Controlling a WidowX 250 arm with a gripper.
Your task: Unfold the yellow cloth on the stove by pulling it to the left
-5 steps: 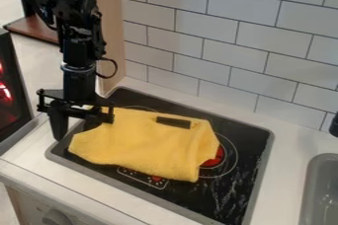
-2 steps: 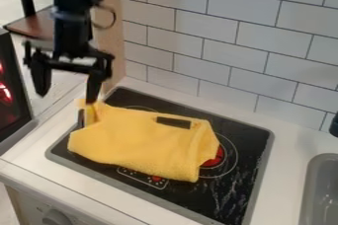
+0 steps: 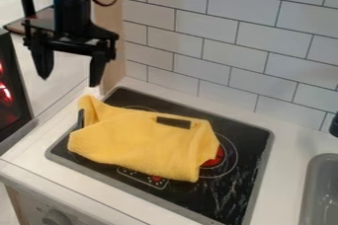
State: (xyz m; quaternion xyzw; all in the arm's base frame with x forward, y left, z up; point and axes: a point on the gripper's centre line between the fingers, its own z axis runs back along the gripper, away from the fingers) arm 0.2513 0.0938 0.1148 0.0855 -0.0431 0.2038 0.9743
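Yellow cloth (image 3: 142, 142) lies crumpled on the black stovetop (image 3: 231, 204), spread over its left and middle part, with its far left corner raised in a small peak. A dark, flat strip (image 3: 174, 122) shows on the cloth near its far edge, and a narrow dark piece (image 3: 80, 119) stands upright against its left edge. Beside the cloth's right edge, part of a red burner spot (image 3: 214, 159) shows inside a pale ring; at its near edge, printed controls (image 3: 147, 178) are partly covered. Above and to the left of the cloth hangs the end effector (image 3: 69, 82), pointing down, its two fingers wide apart with nothing between them, clear of the fabric. The stovetop is set in a white counter (image 3: 287, 142), with a grey sink (image 3: 316, 189) at the right and a white tiled wall (image 3: 218, 36) behind. A knob (image 3: 56, 217) sits on the front panel, lower left.
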